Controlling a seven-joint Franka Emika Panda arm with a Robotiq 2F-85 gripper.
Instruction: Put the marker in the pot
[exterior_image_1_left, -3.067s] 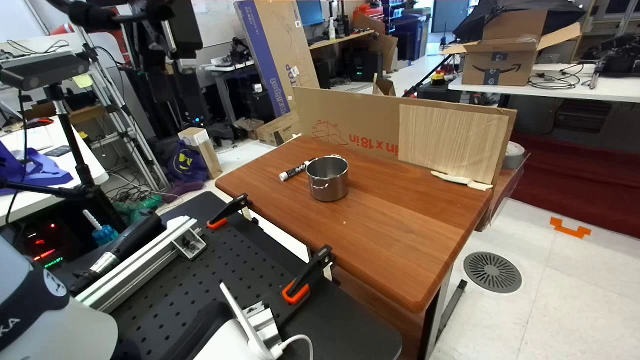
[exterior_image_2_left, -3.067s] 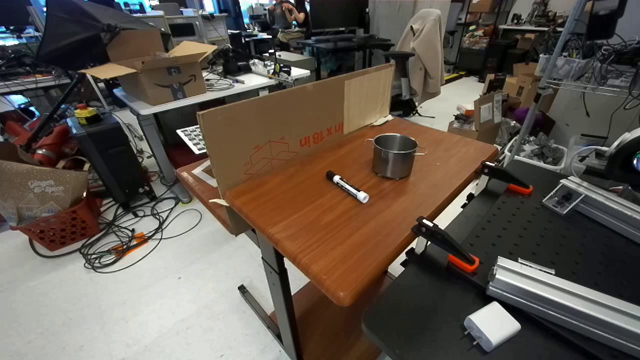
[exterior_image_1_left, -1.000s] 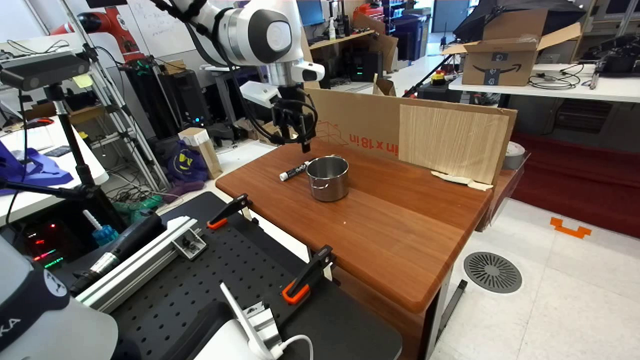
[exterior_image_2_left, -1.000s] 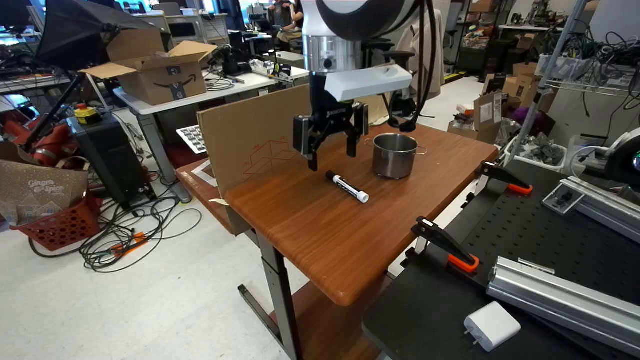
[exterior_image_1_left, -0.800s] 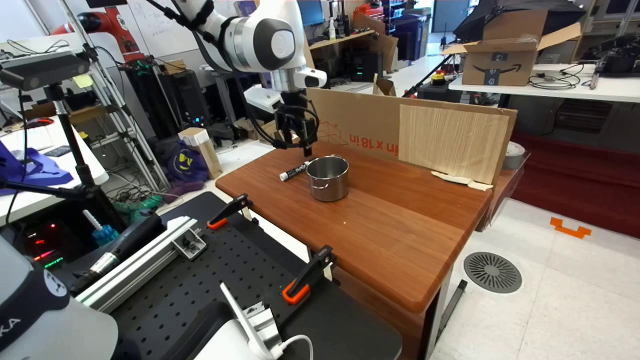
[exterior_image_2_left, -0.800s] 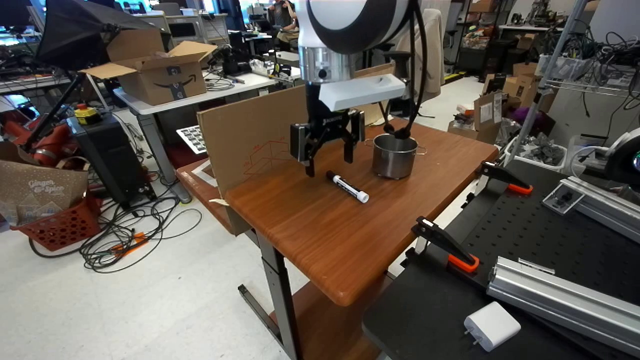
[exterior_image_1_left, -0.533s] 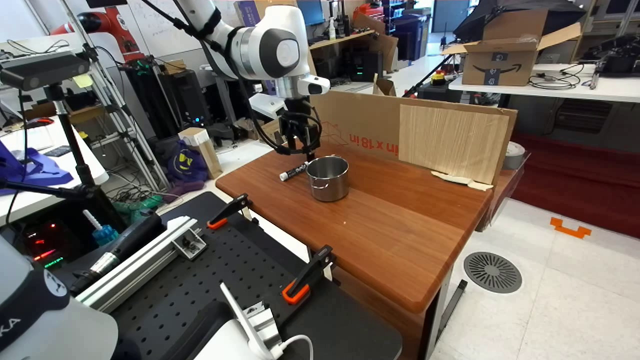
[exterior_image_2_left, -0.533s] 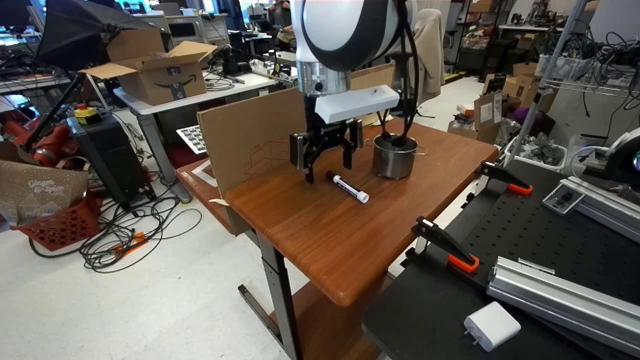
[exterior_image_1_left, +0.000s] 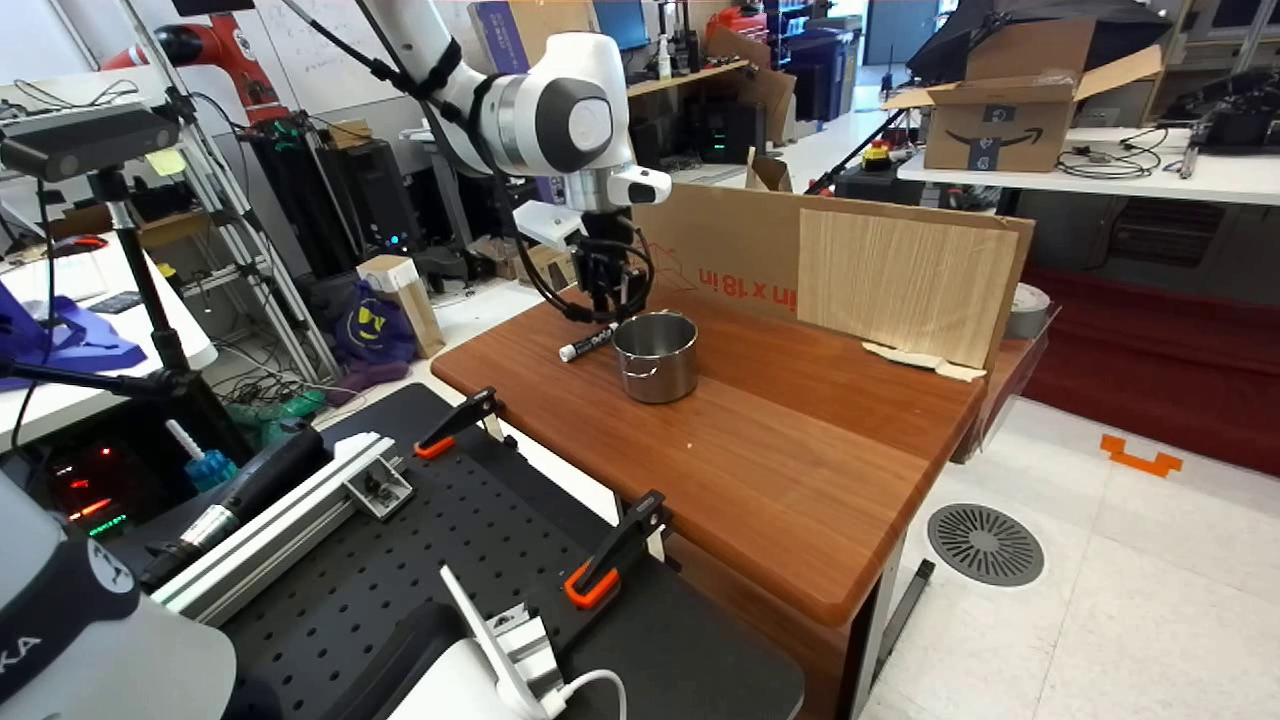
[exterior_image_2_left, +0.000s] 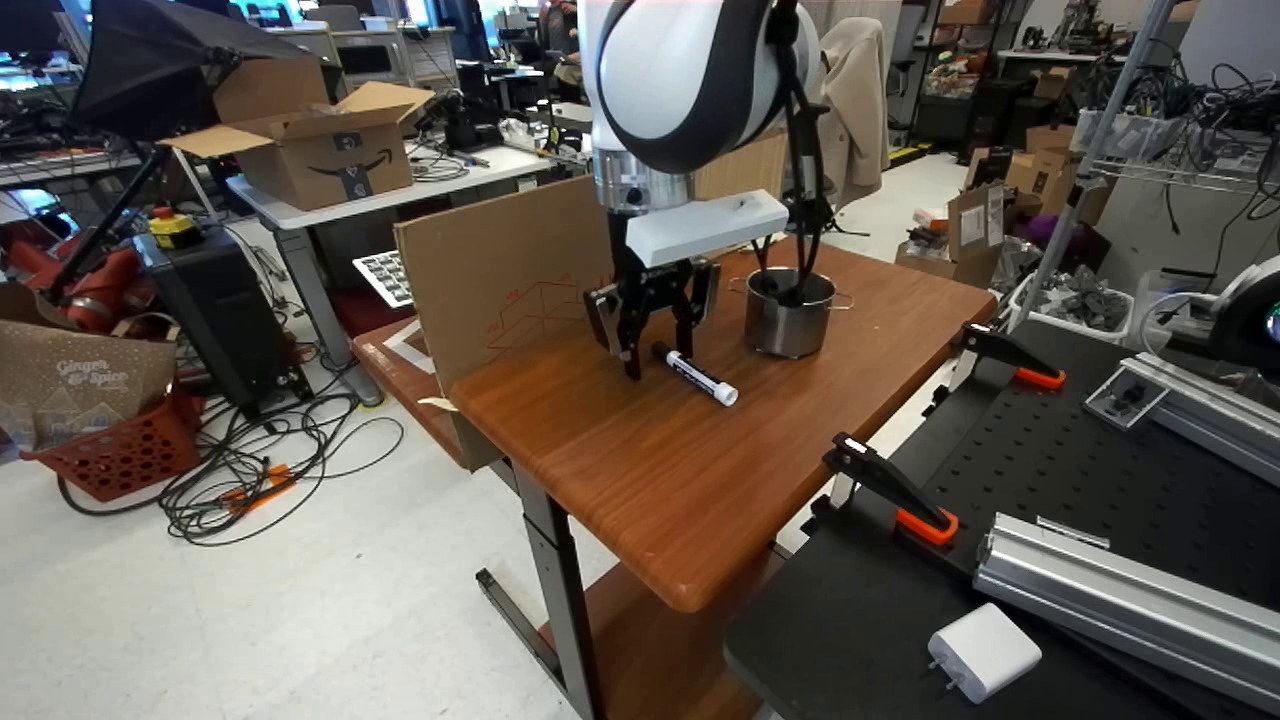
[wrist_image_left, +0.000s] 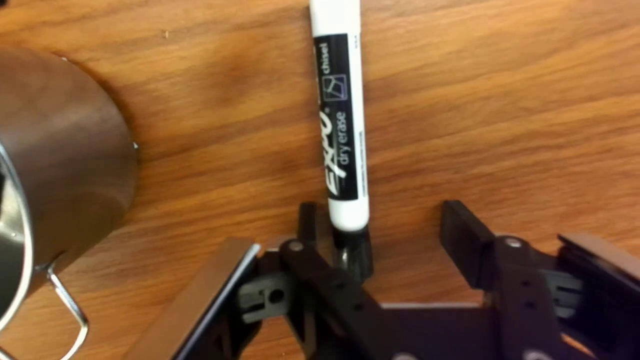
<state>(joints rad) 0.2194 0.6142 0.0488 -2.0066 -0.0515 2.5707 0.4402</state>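
Observation:
The marker (wrist_image_left: 342, 125), white and black with a black cap, lies flat on the wooden table; it also shows in both exterior views (exterior_image_1_left: 588, 343) (exterior_image_2_left: 700, 380). The silver pot (exterior_image_2_left: 788, 325) stands upright beside it, apart from it; it shows at the left of the wrist view (wrist_image_left: 90, 150) and in an exterior view (exterior_image_1_left: 656, 365). My gripper (wrist_image_left: 382, 225) is open and low over the table, its fingers on either side of the black cap, which is nearer the left finger in the wrist view. The gripper (exterior_image_2_left: 660, 360) holds nothing. Part of the cap is hidden by the left finger.
A cardboard panel (exterior_image_2_left: 530, 270) stands along the table's far edge, behind the gripper. The pot's wire handle (wrist_image_left: 70, 305) sticks out at lower left in the wrist view. Black clamps (exterior_image_1_left: 620, 550) grip the edge of a black perforated board (exterior_image_1_left: 480, 520) beside the table.
The arm came further into view after the oldest frames. Since then the open gripper has moved down toward the table at the marker's cap end. Marker and pot have not moved.

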